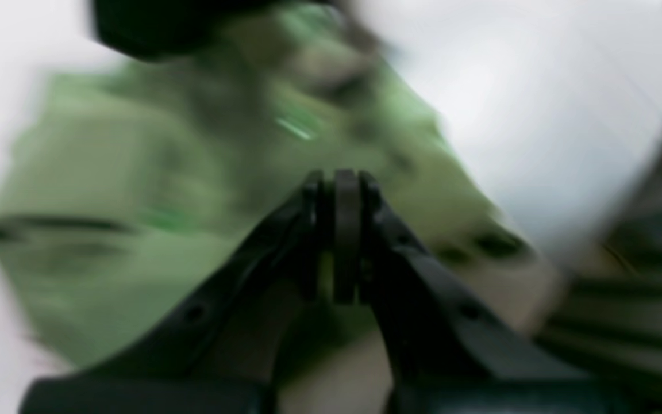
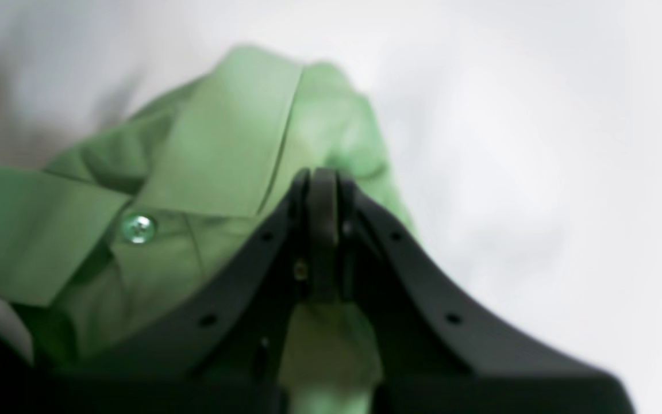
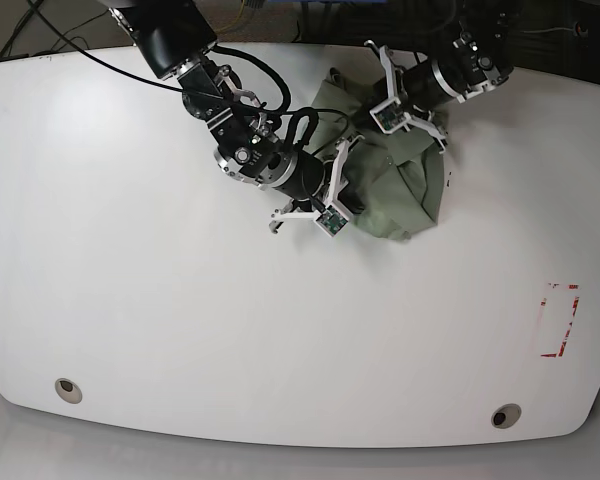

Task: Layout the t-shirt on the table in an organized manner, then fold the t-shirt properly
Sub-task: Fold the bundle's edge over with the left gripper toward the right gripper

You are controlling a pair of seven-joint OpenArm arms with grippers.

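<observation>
White and smooth, the desk (image 3: 180, 330) is mostly bare, with two round grey grommets (image 3: 68, 388) near the front edge and some red tape marks (image 3: 560, 320) off to one side. At the far side of the desk, between the two arms, the collared shirt (image 3: 400, 185) sits in a crumpled green heap. It is not spread out at all yet. Up close it shows a collar (image 2: 216, 149) and a small shiny button (image 2: 138, 228).

The right gripper (image 2: 323, 230) has its jaws squeezed together with green cloth bunched right at them, so it seems to be pinching the shirt. The left gripper (image 1: 345, 230) also has its jaws pressed together over the shirt, but that picture is too smeary to tell if any cloth is caught.

I think the job is at the very first step, laying the shirt flat. Next, each arm should hold a different edge and pull apart gently, so the heap opens up
</observation>
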